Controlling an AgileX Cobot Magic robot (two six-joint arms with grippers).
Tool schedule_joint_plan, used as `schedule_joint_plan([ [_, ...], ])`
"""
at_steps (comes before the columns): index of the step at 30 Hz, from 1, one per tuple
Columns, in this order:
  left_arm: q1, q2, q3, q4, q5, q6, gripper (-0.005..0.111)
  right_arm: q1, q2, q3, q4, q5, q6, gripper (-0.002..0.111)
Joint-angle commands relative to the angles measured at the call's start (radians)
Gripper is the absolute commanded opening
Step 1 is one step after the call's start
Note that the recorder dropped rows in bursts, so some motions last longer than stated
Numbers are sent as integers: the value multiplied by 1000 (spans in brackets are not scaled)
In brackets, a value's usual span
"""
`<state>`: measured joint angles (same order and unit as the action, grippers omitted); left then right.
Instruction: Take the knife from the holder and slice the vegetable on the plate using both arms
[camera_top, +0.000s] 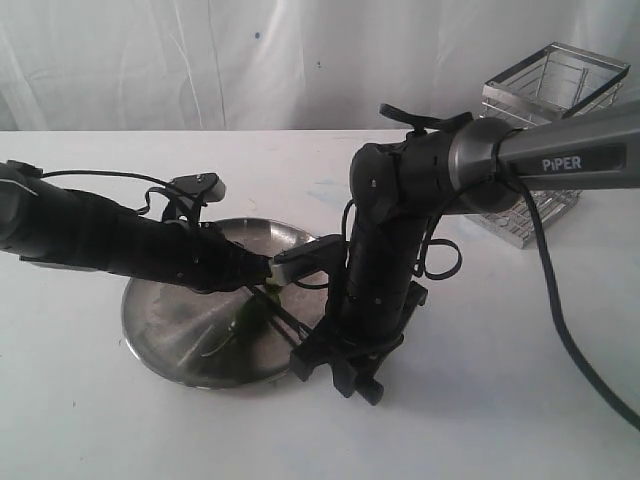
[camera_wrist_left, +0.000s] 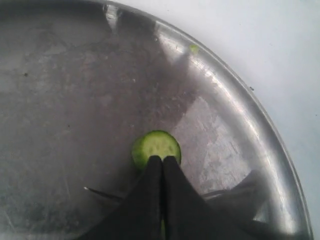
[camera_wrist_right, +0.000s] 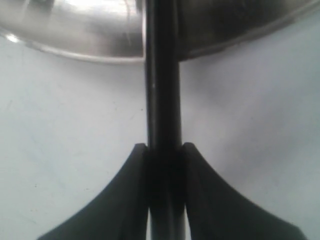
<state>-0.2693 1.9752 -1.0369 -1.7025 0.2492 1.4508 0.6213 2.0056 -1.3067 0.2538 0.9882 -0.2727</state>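
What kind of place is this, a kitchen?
Probably a robot practice table, not a real kitchen: a plain white table with a white sheet behind, and a robot's right gripper holding a knife over a metal plate with a green vegetable.

Soft, even light, glare on the plate (camera_top: 170, 320), and the right wrist view blurred, perhaps from closeness.

White table (camera_top: 520, 400) across the middle and lower frame, matte and plain, with a faint bluish smudge (camera_top: 325, 188) near the centre. Along the top of the frame, a white cloth backdrop (camera_top: 200, 60) in soft vertical folds, marked by two small dark specks (camera_top: 257, 35). Even, diffuse light; only soft grey shadows on the tabletop.
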Motion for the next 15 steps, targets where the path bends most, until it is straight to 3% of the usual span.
schedule_joint_plan([
  [1, -3, 39, 2, 0, 10, 31, 0, -3, 0, 1, 4, -2, 0, 0],
  [9, -3, 43, 65, 2, -99, 13, 0, -3, 0, 1, -32, 16, 0, 0],
  [15, -3, 39, 81, 2, -81, 13, 0, -3, 0, -9, -49, 30, 0, 0],
])
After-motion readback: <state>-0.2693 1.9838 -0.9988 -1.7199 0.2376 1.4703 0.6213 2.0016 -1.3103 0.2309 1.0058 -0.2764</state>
